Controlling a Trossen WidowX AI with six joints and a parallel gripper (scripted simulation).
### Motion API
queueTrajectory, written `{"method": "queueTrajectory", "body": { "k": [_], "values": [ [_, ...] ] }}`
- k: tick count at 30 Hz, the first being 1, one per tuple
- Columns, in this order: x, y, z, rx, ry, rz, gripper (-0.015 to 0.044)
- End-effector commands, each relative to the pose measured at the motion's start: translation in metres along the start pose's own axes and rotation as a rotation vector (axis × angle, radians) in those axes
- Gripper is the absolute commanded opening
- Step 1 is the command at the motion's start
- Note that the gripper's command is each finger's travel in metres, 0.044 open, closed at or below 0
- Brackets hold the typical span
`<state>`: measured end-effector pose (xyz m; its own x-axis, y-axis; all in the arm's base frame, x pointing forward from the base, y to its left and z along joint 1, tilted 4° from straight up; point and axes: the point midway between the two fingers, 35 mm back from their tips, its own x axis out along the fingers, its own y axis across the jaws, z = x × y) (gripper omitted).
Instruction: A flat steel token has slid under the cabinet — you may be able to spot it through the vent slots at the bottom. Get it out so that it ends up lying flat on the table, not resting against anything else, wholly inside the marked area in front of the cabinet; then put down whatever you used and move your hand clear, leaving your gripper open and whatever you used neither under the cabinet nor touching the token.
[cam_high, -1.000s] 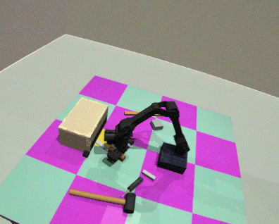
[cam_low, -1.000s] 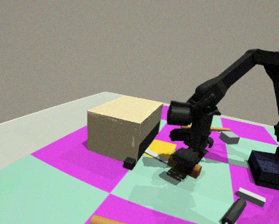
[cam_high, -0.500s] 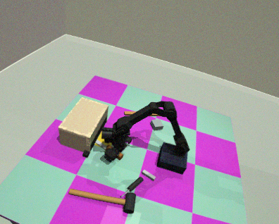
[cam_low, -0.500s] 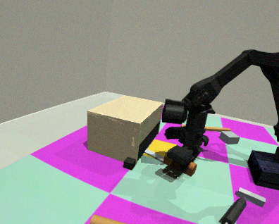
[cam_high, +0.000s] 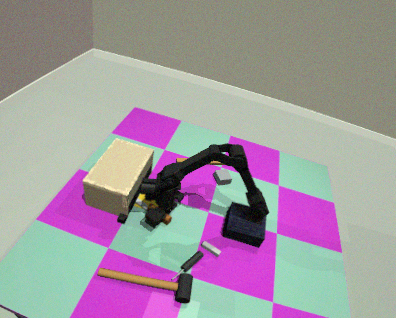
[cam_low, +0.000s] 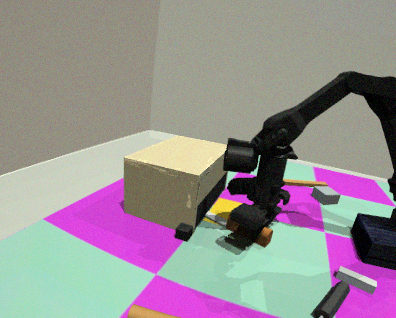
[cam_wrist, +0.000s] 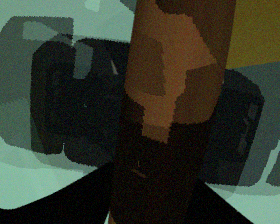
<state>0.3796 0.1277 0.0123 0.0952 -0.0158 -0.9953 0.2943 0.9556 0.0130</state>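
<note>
The beige cabinet (cam_high: 117, 167) (cam_low: 160, 190) stands at the left, its dark slotted front facing the arm. My gripper (cam_high: 157, 217) (cam_low: 246, 231) (cam_wrist: 150, 177) is low in front of it, shut on the orange-brown handle (cam_low: 265, 237) (cam_wrist: 172, 55) of a tool. The tool's thin grey blade (cam_low: 218, 220) points toward the cabinet's lower front; the arm partly covers it, and I cannot tell whether its tip is under the cabinet. The yellow marked area (cam_high: 149, 198) (cam_low: 228, 204) is partly hidden behind the gripper. I cannot make out the steel token.
A small black block (cam_high: 122, 218) (cam_low: 184, 231) sits at the cabinet's near front corner. A hammer (cam_high: 137, 279), a screwdriver (cam_high: 192, 261) and a pale bar (cam_high: 211, 248) (cam_low: 356, 279) lie nearer the camera. A grey block (cam_high: 222, 176) (cam_low: 326, 195) and a wooden stick (cam_low: 305, 183) lie behind the arm.
</note>
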Motion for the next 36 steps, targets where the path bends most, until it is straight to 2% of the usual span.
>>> {"method": "queueTrajectory", "body": {
  "k": [1, 36],
  "values": [
    [0.0, -0.001, 0.004, -0.003, -0.001, 0.001, 0.0],
    [0.001, -0.014, -0.015, -0.003, 0.001, 0.0, 0.0]
  ]
}}
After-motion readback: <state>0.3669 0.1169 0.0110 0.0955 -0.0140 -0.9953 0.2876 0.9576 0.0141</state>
